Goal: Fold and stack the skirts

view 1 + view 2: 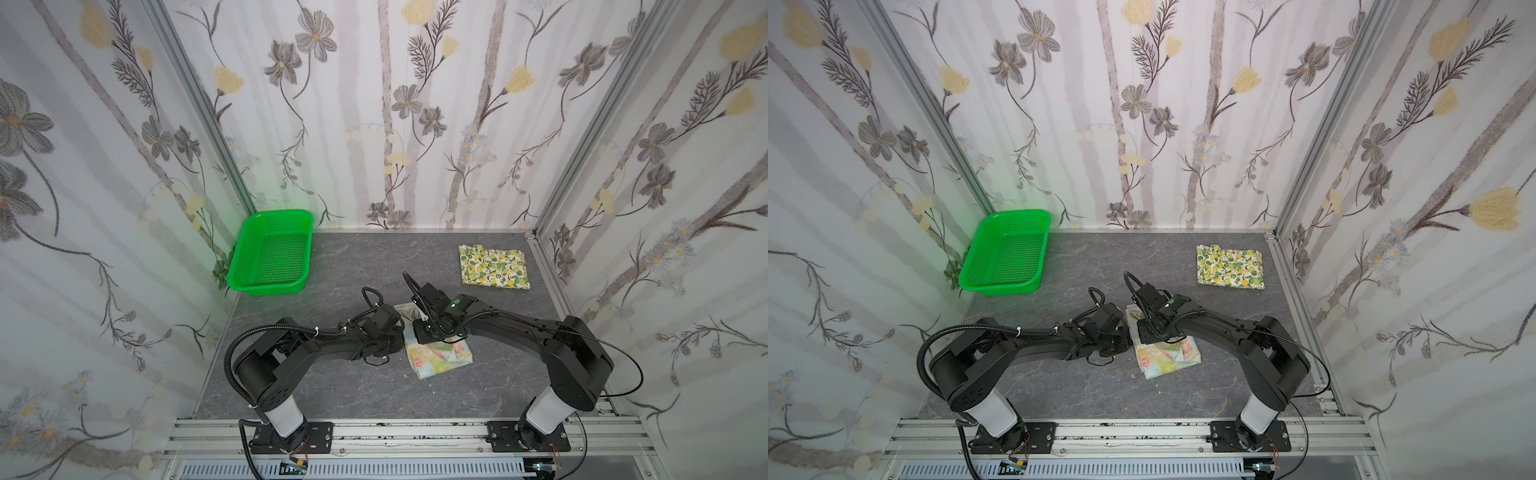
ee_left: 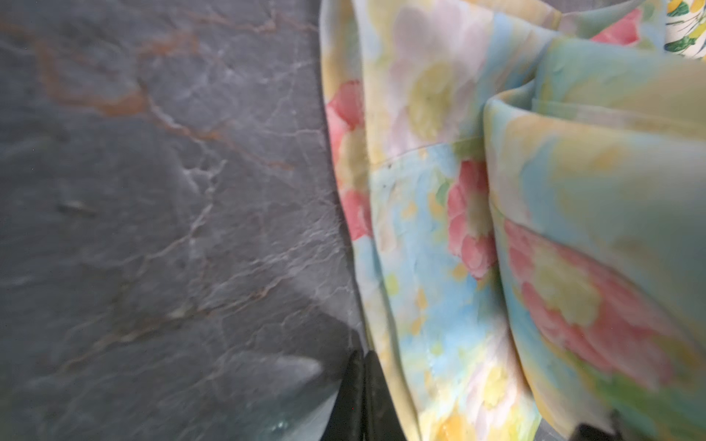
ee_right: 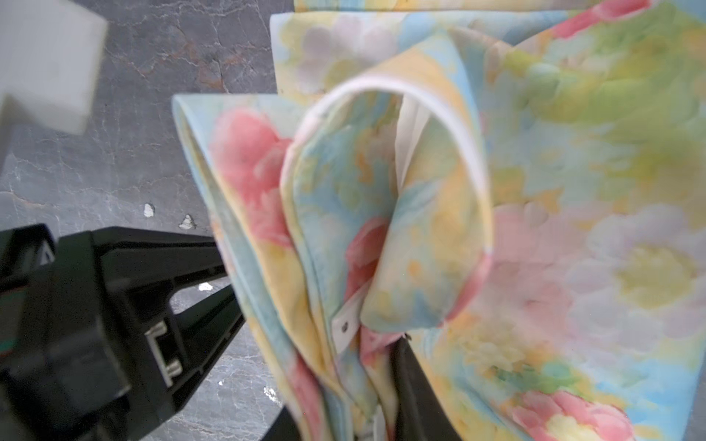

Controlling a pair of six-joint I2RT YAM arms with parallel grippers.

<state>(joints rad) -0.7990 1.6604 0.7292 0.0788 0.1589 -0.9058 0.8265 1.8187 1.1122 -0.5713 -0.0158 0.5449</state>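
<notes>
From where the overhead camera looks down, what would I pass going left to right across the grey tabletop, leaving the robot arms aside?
green perforated basket → pastel floral skirt → folded lemon-print skirt

Left arm [image 1: 316, 345]: elbow bent, forearm reaching right toward centre; left gripper [image 3: 229, 275] closed low at the left edge of the pastel skirt [image 1: 440, 357]. Right arm [image 1: 519, 328]: mirrored, reaching left, wrist pitched down; right gripper [image 3: 355, 389] with jaws parted, cloth lying between them.
</notes>
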